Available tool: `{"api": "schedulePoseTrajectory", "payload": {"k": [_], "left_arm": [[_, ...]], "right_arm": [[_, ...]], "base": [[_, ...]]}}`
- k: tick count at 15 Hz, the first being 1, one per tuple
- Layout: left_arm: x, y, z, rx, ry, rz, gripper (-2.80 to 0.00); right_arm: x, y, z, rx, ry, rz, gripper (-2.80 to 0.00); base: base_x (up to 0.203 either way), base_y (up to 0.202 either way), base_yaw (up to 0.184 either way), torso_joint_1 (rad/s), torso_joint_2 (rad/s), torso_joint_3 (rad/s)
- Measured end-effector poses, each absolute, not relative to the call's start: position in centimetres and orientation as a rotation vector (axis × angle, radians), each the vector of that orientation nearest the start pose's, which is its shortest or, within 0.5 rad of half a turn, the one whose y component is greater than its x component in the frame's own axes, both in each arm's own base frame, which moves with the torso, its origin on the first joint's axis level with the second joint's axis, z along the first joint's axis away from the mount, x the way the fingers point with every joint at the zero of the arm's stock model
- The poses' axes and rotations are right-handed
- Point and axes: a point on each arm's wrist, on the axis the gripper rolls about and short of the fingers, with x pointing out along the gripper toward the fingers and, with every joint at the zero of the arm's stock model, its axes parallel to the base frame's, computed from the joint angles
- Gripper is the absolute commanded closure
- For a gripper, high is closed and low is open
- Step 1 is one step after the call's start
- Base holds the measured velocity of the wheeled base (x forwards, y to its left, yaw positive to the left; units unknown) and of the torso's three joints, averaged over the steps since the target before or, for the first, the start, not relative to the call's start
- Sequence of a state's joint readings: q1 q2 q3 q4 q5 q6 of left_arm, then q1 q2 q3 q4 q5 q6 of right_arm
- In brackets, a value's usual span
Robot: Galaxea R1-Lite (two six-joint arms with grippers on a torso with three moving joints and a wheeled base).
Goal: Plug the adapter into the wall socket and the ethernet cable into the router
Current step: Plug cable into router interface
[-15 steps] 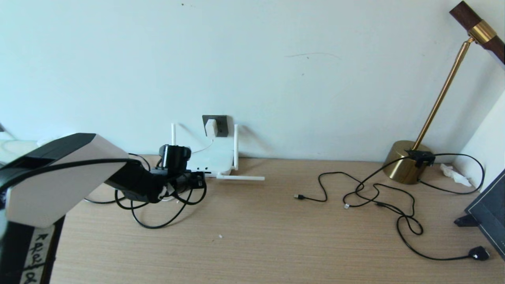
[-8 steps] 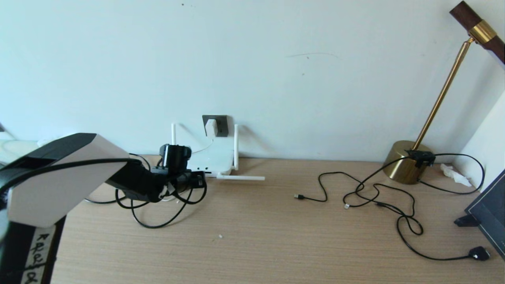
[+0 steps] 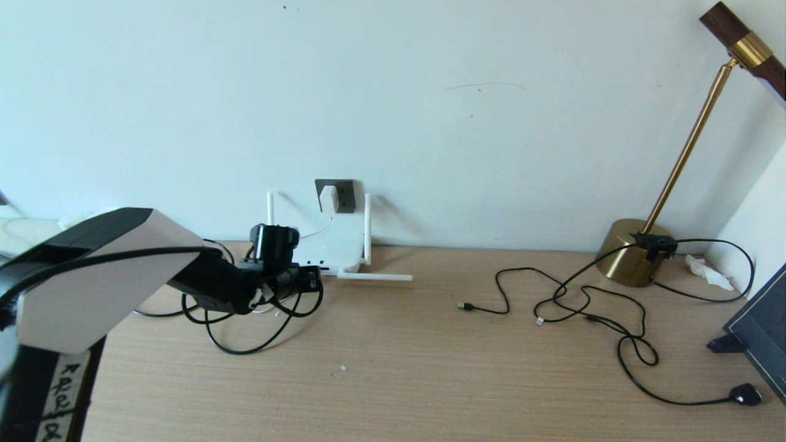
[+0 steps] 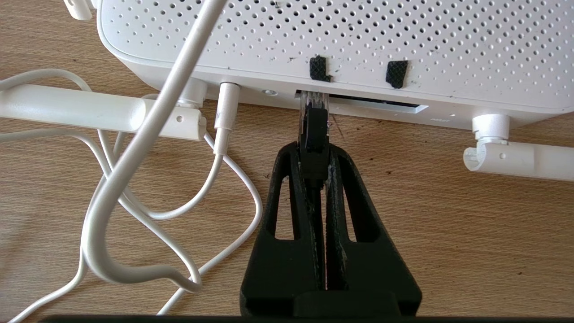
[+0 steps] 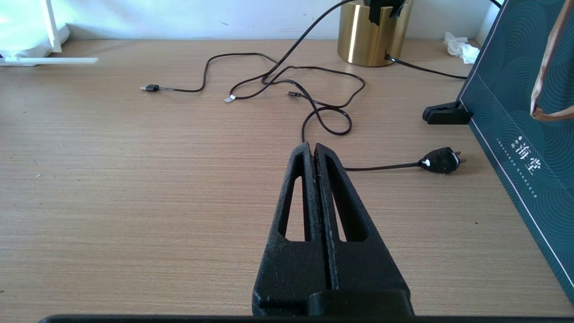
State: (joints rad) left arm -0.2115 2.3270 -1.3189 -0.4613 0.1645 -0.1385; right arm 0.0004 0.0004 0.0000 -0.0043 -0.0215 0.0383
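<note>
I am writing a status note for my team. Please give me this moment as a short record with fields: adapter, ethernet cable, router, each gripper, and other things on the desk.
adapter: adapter sits in the wall socket
ethernet cable: ethernet cable plug held at a router port, clear tip at the slot
router: router flat on the desk, against the wall
left gripper: left gripper shut on the ethernet cable plug
right gripper: right gripper shut, empty, above bare desk
other: brass lamp, thin black cables
</note>
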Motion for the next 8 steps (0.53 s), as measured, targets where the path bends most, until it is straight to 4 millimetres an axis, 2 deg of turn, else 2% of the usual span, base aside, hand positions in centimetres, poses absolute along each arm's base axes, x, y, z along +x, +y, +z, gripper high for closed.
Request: {"api": "schedulePoseTrajectory", "payload": {"k": [8], "left_arm": [[44.14, -9.13, 5.86, -0.033, 0.536, -0.009, 0.00]], "right_arm": [[-2.28, -0.05, 7.59, 0.038, -0.004, -0.020, 0.00]], "base": [[0.000, 0.000, 0.000, 0.000, 0.00, 0.000]]}}
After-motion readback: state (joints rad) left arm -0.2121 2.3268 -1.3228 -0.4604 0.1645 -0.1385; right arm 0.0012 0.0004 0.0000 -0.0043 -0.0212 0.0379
